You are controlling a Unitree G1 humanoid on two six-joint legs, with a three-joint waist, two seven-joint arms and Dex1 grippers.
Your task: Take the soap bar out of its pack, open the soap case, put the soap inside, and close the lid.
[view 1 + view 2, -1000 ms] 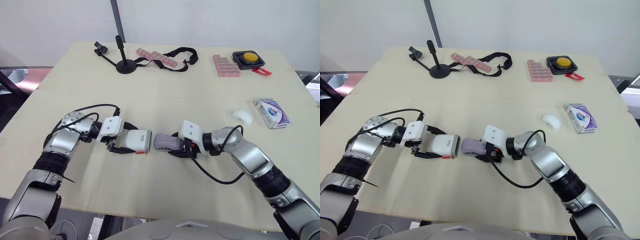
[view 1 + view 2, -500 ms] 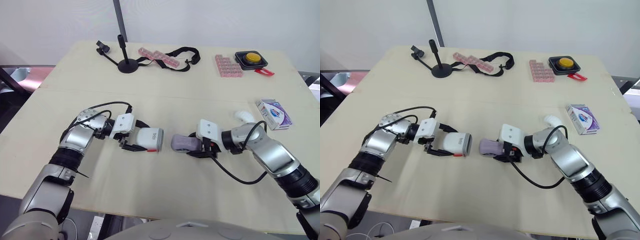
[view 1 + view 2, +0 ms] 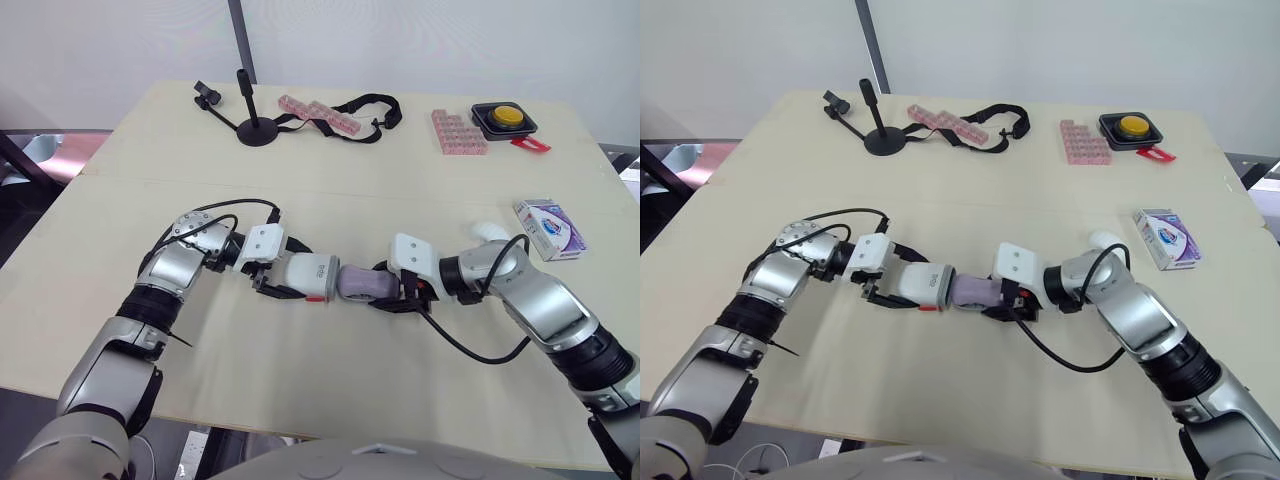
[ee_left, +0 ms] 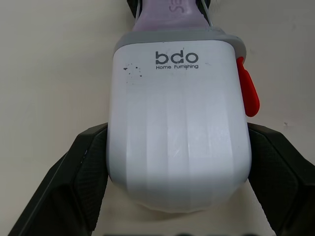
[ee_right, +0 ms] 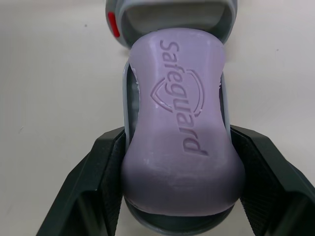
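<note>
A white soap case [image 3: 311, 276] marked "bdo", with a red tab, lies sideways just above the table, and my left gripper [image 3: 283, 282] is shut on it, one black finger [image 4: 74, 182] on each side. My right gripper [image 3: 397, 296] is shut on the purple soap [image 5: 180, 147], which rests on a grey inner tray [image 5: 129, 93]. The soap's [image 3: 359, 283] far end meets the case's open grey-rimmed mouth [image 5: 172, 12]. The purple and white soap pack [image 3: 547, 228] lies at the table's right edge.
A small white object [image 3: 489, 232] lies beside the right arm. At the back stand a black stand [image 3: 251, 126], pink boxes with a black strap [image 3: 325, 111], a pink block [image 3: 459, 132] and a yellow button in a black holder [image 3: 504, 118].
The two grippers have come together. The gap between the case and the soap has closed, and the soap's end now sits at the case's mouth. The camera has also shifted.
</note>
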